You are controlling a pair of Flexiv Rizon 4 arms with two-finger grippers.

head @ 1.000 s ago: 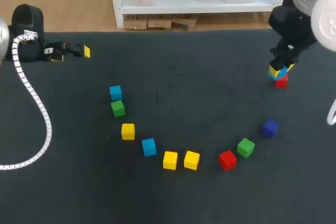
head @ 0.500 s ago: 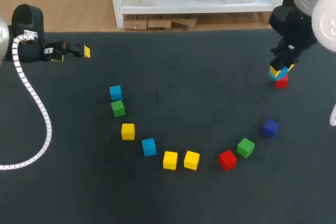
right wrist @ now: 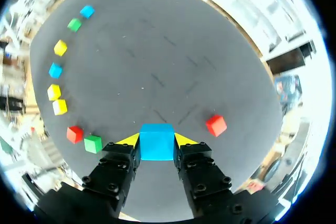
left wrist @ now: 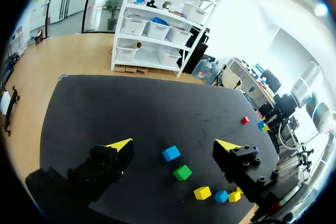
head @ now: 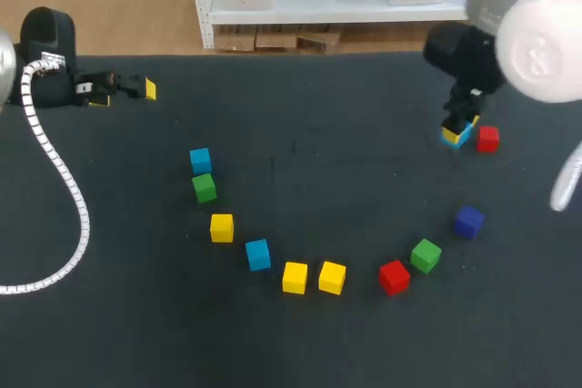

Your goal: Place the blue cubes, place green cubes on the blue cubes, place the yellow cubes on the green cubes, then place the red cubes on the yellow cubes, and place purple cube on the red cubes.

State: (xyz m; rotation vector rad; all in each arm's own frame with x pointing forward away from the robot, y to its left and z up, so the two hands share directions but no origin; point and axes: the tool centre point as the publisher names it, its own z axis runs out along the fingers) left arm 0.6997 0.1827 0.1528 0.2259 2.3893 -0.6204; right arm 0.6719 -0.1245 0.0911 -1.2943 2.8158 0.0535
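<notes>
While right claw [right wrist: 156,144] pinches blue cube [right wrist: 156,136], matte black table [right wrist: 157,61], red cube [right wrist: 216,125]

The worktop [head: 346,179] is plain dark charcoal, without pattern. Left of centre in the head view: first light blue cube [head: 200,160], first green cube [head: 205,188], first yellow cube [head: 221,227]. Lower centre: second light blue cube [head: 258,254], second yellow cube [head: 295,277], third yellow cube [head: 332,277]. Lower right: first red cube [head: 394,276], second green cube [head: 425,255], dark blue-purple cube [head: 469,222]. Upper right: second red cube [head: 488,138]. The third light blue cube [right wrist: 156,141] sits between the right arm's fingers [right wrist: 128,140], black with yellow tips. The left arm's fingers [left wrist: 119,145] match these colours. The ribbed cable [head: 55,170] at the left edge is white.
</notes>
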